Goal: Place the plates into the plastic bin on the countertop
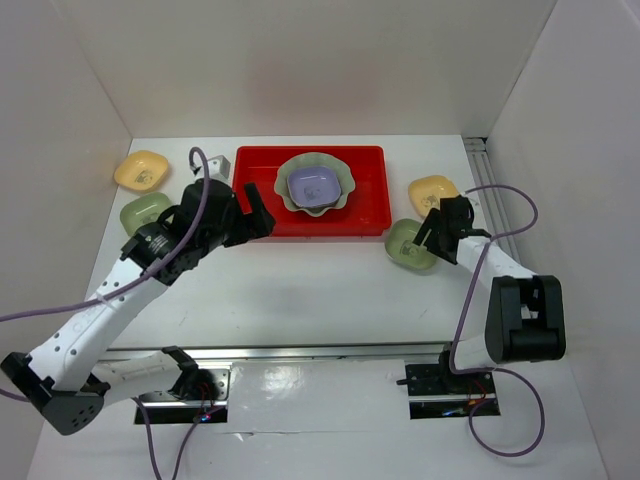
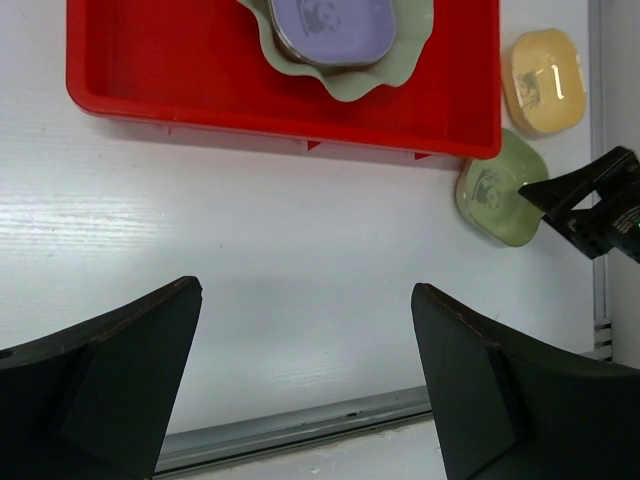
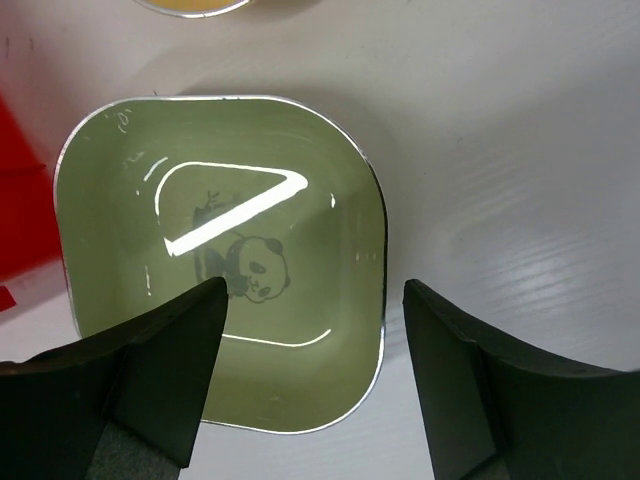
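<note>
The red plastic bin (image 1: 258,196) sits at the back middle of the white countertop (image 1: 300,290). In it lies the pale green scallop-edged plate (image 1: 284,186) with a lavender plate (image 1: 315,186) nested inside. A yellow plate (image 1: 141,170) and a green plate (image 1: 146,212) rest at the left. Another yellow plate (image 1: 433,192) lies at the right. My right gripper (image 3: 315,330) is open astride the right rim of the green panda plate (image 3: 220,240), one finger over its inside and one outside. My left gripper (image 2: 305,340) hangs open and holds nothing, in front of the bin (image 2: 150,70).
A small grey-white object (image 1: 215,168) lies behind my left arm by the bin's left end. A metal rail (image 1: 484,175) runs along the right wall, and another (image 1: 320,352) along the near edge. White walls close in three sides.
</note>
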